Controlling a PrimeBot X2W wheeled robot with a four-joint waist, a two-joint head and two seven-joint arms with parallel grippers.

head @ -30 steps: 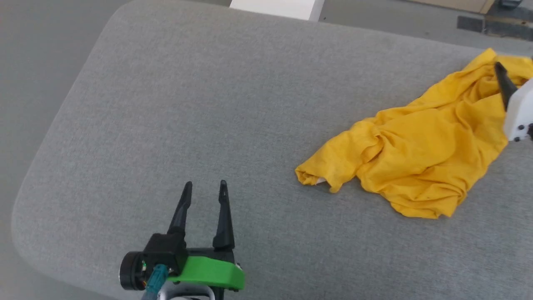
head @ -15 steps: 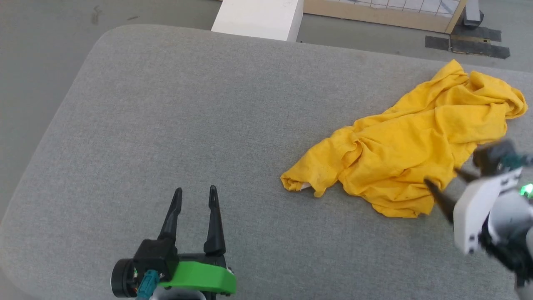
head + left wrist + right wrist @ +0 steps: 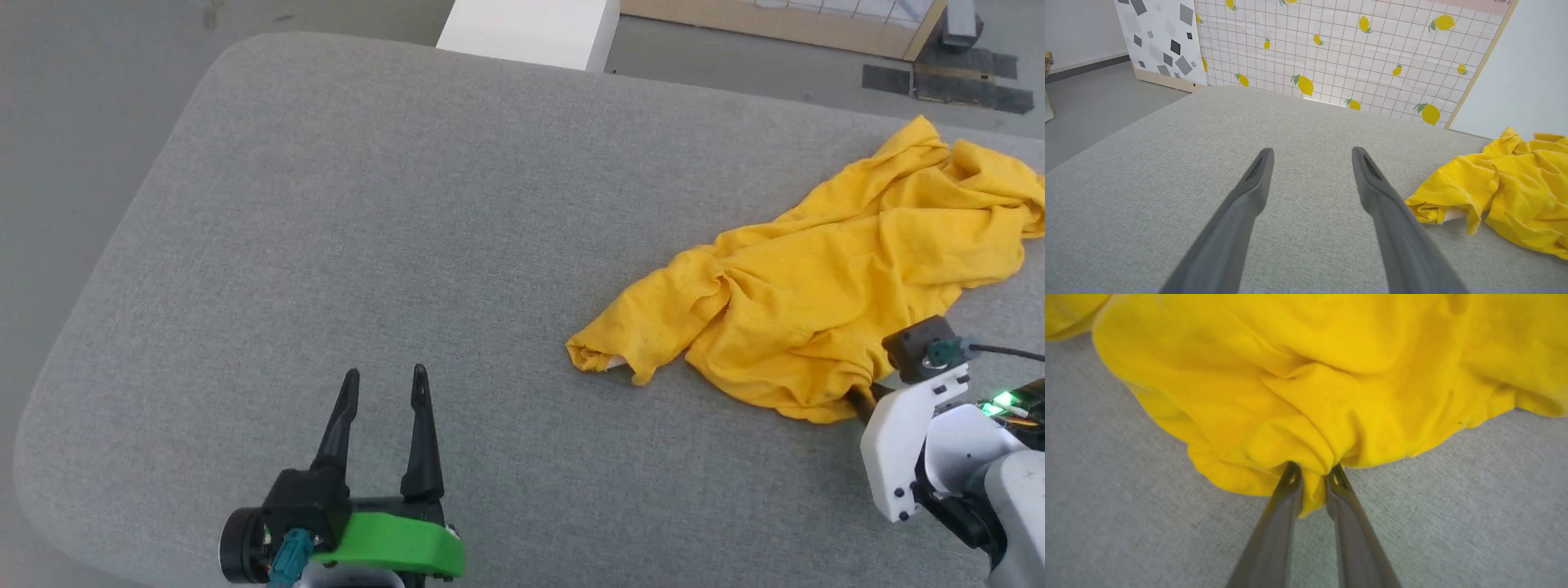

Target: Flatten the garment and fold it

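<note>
At the garment (image 3: 824,310) edge, right end effector (image 3: 1312,471) newly tight on it; left end effector (image 3: 384,377) wide.

Garment (image 3: 816,302) lies on the desk (image 3: 408,204). Left gripper (image 3: 385,372): well left of the garment, nearer you. Right gripper (image 3: 1314,469): at the garment's near edge, jaws around a fold. Box (image 3: 526,28): behind, off the desk.

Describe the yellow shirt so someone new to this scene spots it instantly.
Start at the wide grey fabric-covered table. Toward its right end lies the garment, a crumpled heap of cloth. It is bright yellow against the grey, and the right gripper pinches a fold at its near edge between its fingers, while the open left gripper stands clear.
</note>
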